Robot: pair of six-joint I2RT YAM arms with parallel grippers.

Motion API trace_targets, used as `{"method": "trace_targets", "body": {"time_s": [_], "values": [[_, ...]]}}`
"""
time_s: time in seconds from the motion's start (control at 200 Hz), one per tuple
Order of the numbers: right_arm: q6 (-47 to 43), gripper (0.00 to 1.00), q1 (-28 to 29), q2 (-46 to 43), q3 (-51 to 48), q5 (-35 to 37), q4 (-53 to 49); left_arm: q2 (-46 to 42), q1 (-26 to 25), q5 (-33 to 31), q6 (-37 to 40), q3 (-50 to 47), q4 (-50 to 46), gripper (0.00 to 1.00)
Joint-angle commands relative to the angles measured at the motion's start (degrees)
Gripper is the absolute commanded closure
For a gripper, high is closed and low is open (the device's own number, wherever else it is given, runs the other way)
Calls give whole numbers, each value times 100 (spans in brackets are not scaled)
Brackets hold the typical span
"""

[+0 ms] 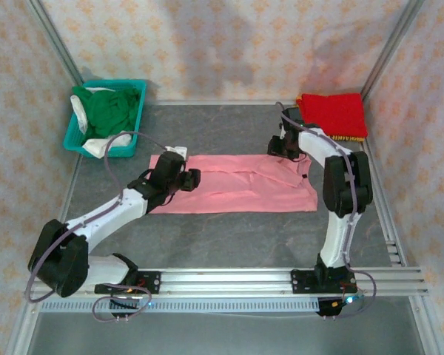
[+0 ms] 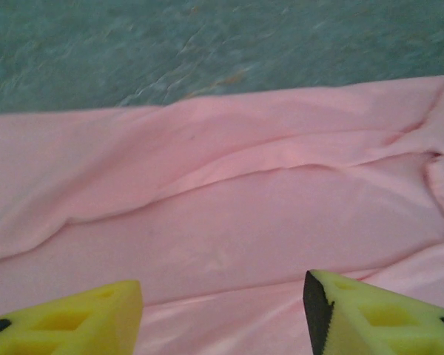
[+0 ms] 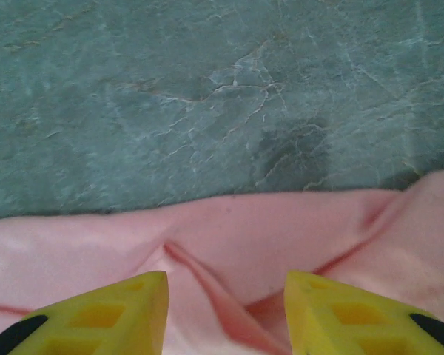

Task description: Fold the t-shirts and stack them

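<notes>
A light pink t-shirt (image 1: 240,186) lies folded into a long flat strip across the middle of the table. My left gripper (image 1: 198,177) hovers over its left end. In the left wrist view the yellow fingers (image 2: 370,314) of this gripper (image 2: 222,318) stand apart, with creased pink cloth (image 2: 222,222) below them. My right gripper (image 1: 272,148) is at the strip's far right edge. Its fingers (image 3: 96,318) are also spread, with the gripper (image 3: 226,314) straddling a raised crease of pink cloth (image 3: 207,285) without pinching it. A folded red t-shirt (image 1: 331,112) lies at the back right on an orange-yellow one (image 1: 349,138).
A teal basket (image 1: 138,111) at the back left holds a dark green shirt (image 1: 107,107) and white cloth (image 1: 96,146). Patterned walls and metal frame rails close in the table. Bare grey tabletop (image 3: 207,96) lies beyond the pink strip's far edge.
</notes>
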Motion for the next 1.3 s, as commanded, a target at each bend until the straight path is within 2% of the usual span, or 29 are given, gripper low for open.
{"method": "trace_targets", "body": {"time_s": [0.0, 0.2, 0.315, 0.39, 0.51, 0.611, 0.811, 0.991, 1.041, 1.091, 1.126, 1.236, 1.296], "values": [[-308, 53, -47, 347, 323, -458, -194, -57, -18, 140, 152, -164, 397, 38], [-507, 52, -53, 727, 588, -614, -240, 31, -16, 173, 142, -169, 372, 38], [-513, 67, -50, 776, 646, -668, -292, 91, -14, 157, 159, -69, 269, 38], [-478, 72, -53, 688, 568, -677, -281, 123, -10, 134, 168, -29, 209, 38], [-423, 72, -48, 414, 354, -672, -256, 147, -18, 71, 149, -58, 239, 38], [-410, 67, -50, 222, 230, -690, -299, 237, -11, 12, 136, -51, 225, 38], [-370, 69, -50, -115, -73, -775, -326, 374, -15, -2, 115, 35, 177, 38], [-449, 83, -48, -196, -308, -755, -310, 411, -11, -28, 111, 29, 185, 38], [-483, 82, -52, -154, -337, -671, -301, 420, -13, -33, 115, 34, 178, 38], [-514, 70, -49, -99, -361, -547, -300, 437, -12, -37, 115, 38, 164, 38], [-550, 68, -48, -60, -372, -531, -276, 455, -17, -30, 115, 44, 164, 38], [-615, 68, -48, 10, -365, -530, -218, 481, -14, -9, 107, 83, 117, 38], [-611, 75, -55, 11, -364, -520, -176, 474, -14, -28, 98, 91, 97, 38]]}}
